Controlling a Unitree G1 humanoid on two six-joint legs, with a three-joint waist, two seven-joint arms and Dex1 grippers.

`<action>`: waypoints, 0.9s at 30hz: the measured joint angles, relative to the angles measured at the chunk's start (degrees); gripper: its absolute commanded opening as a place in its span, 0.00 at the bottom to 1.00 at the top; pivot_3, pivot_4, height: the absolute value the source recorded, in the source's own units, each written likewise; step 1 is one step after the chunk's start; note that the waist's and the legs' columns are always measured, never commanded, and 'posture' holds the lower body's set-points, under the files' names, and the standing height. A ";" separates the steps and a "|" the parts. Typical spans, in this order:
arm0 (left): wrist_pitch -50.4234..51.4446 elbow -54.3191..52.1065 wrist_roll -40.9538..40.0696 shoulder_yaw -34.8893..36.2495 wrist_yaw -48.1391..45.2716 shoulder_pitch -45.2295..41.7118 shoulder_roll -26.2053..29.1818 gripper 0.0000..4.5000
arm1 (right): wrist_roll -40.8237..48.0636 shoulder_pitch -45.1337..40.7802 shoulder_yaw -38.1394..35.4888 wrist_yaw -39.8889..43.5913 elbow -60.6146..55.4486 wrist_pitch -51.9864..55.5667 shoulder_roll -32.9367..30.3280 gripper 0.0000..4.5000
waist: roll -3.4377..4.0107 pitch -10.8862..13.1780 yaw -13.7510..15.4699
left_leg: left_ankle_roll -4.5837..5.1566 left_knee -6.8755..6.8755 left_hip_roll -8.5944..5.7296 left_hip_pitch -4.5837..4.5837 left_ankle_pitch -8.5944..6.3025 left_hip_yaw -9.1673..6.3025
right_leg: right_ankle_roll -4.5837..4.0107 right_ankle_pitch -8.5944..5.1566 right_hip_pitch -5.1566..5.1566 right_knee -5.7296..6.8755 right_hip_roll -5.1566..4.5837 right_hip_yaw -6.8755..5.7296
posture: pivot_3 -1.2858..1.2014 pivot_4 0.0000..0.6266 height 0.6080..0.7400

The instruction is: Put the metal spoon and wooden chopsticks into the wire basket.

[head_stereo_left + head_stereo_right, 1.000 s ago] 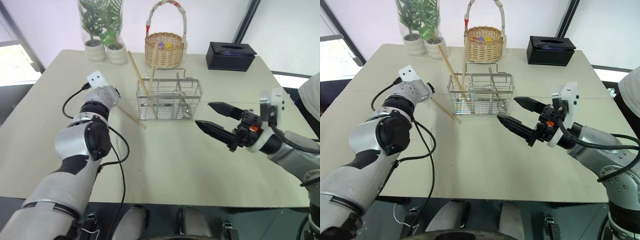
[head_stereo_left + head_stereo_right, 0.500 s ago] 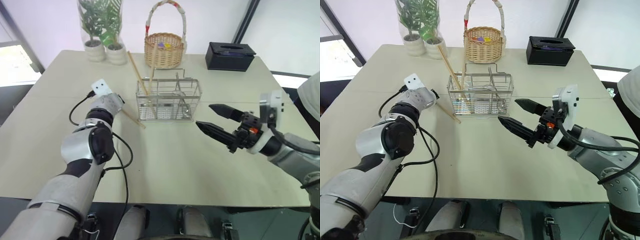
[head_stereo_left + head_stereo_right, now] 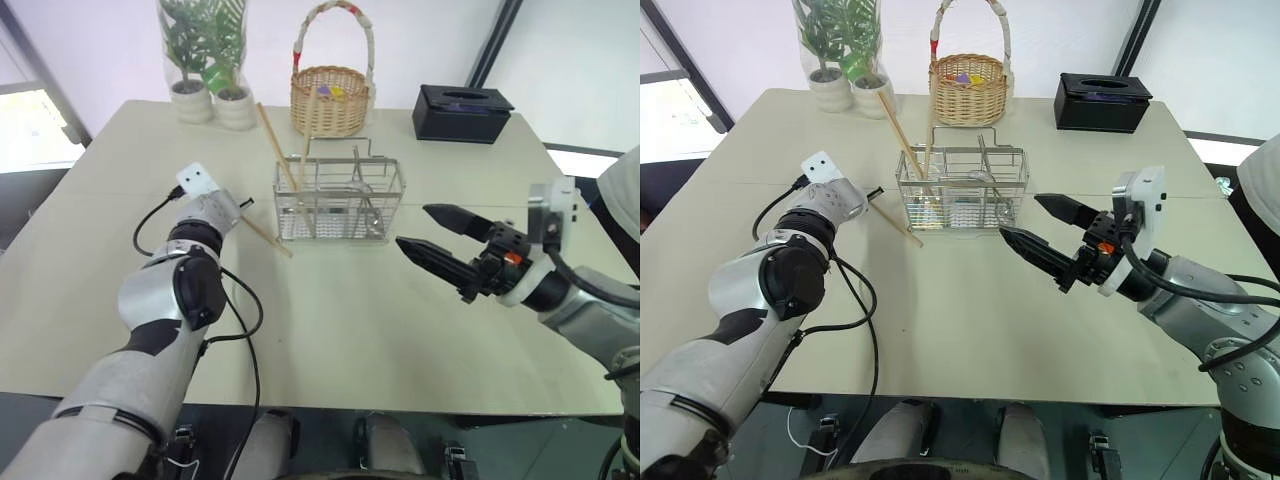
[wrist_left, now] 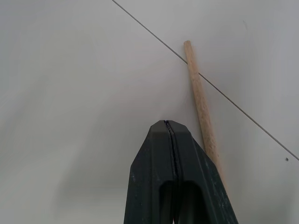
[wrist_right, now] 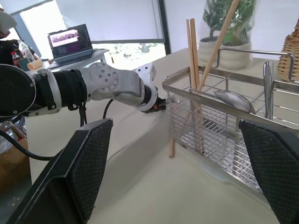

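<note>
Spanning the room's middle, a pale beige rectangular table [image 3: 330, 330] (thin seam line across) meets white walls. The left gripper [image 4: 170, 123] is pressed together over it beside a tan wooden chopstick [image 4: 201, 107]; the right gripper [image 3: 432, 232] is spread.

Loose chopstick [image 4: 202, 112] on the table: near end runs behind the left gripper [image 4: 171, 128], contact between them cannot be told. Metal spoon [image 5: 236, 101] in the wire basket [image 3: 340, 200]: bowl visible, handle sticking up above the rim. Wicker basket [image 5: 289, 60] cut off at the picture's edge
</note>
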 measured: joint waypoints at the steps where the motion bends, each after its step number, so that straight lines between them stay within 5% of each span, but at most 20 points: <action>1: 0.15 0.00 0.00 -0.01 0.20 -0.06 0.02 0.01 | 0.00 0.00 0.00 -0.03 0.00 -0.12 0.00 1.00 | 0.00 0.00 -0.02 | 0.00 0.00 0.00 0.00 0.00 0.00 | 0.00 0.00 0.00 0.00 0.00 0.00 | 0.52 0.24 0.36; 12: 9.76 -0.07 2.09 -3.92 -7.39 -6.04 4.05 0.01 | 0.15 0.22 -0.02 0.31 0.01 -0.18 -0.73 1.00 | -0.01 0.02 -0.21 | 0.00 -0.02 0.01 -0.03 0.00 0.07 | 0.00 0.00 -0.07 0.00 0.03 0.00 | 0.52 0.24 0.36; 17: 13.71 -1.20 12.32 -19.68 -34.44 -7.36 12.36 0.01 | 1.12 2.33 -2.20 1.20 0.00 -0.15 -2.70 1.00 | -0.01 0.02 -0.42 | 0.00 -0.11 0.05 -0.01 0.00 0.16 | -0.01 0.00 -0.13 0.01 0.06 0.01 | 0.52 0.24 0.36; 22: 2.05 -1.57 23.06 -33.15 -58.58 -6.55 19.78 0.50 | 2.09 4.39 -2.46 0.51 -0.90 -0.16 -2.61 1.00 | 0.02 0.04 0.00 | 0.00 -0.11 0.06 -0.02 0.00 0.12 | -0.03 0.00 -0.10 -0.06 -0.03 0.03 | 0.52 0.24 0.36; 25: -3.62 -1.61 25.42 -35.30 -63.72 -6.01 21.07 0.51 | 2.32 4.79 -2.46 0.23 -1.53 -0.16 -2.58 1.00 | 0.01 0.04 0.24 | 0.01 -0.08 0.04 -0.02 -0.01 -0.02 | -0.04 0.00 -0.10 -0.19 -0.04 0.02 | 0.52 0.24 0.36; 27: -21.66 -1.78 31.58 -43.10 -78.09 -4.41 22.78 0.51 | 3.55 6.89 -2.75 -0.68 -2.38 -0.19 -2.57 1.00 | -0.01 0.03 0.02 | 0.03 -0.07 0.05 -0.19 -0.02 -0.03 | -0.06 0.01 -0.07 -0.21 -0.07 0.03 | 0.52 0.24 0.36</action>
